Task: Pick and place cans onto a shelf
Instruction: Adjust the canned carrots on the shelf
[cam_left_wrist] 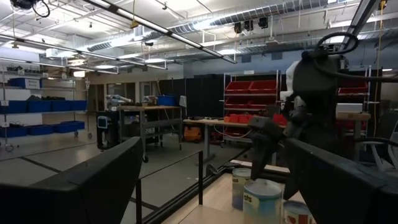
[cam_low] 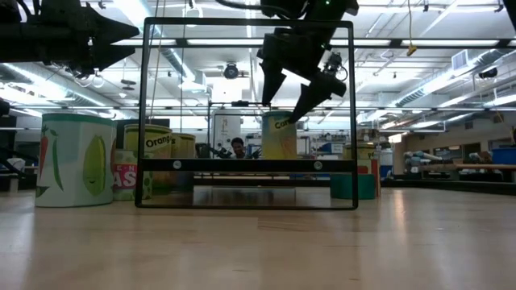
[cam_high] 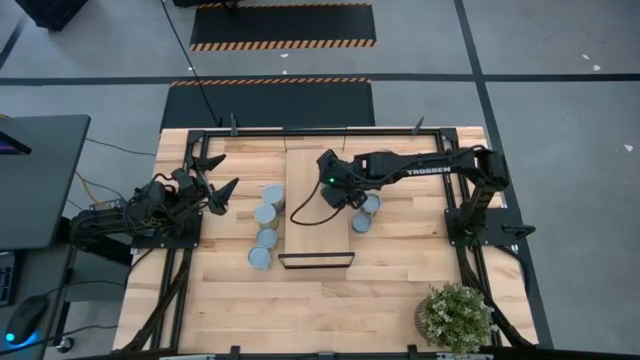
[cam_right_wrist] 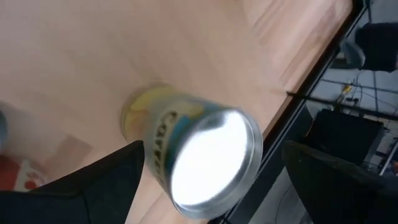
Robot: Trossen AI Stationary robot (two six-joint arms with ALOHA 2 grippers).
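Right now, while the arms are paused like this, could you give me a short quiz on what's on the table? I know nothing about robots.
1. True or false: the left gripper is holding a can.
2. Looking straight down from above, how many cans stand on the table to the left of the shelf?
3. The right gripper, fingers open, hangs above:
A. the potted plant
B. a yellow can on the shelf
C. the floor

Key: 1 false, it is open and empty; 2 four; 3 B.
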